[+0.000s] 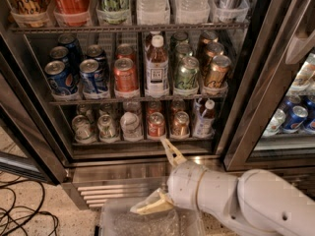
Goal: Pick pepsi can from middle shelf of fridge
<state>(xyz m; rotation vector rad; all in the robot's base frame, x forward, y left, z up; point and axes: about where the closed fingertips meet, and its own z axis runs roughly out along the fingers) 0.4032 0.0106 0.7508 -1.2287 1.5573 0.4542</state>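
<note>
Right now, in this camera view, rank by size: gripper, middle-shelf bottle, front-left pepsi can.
1. gripper, open, low before the fridge base; nearest the camera, so unsure.
2. middle-shelf bottle.
3. pepsi can.

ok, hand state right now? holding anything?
Hand: open wide, holding nothing, low in front of the fridge base, below the bottom shelf.

A shop-like drinks corner: the steel glass-door fridge [115, 173] beside a second cooler [284, 144], wire racks [133, 100] packed with cans [125, 75] and bottles [156, 68], the tool [160, 179] low before its grille [106, 194].
</note>
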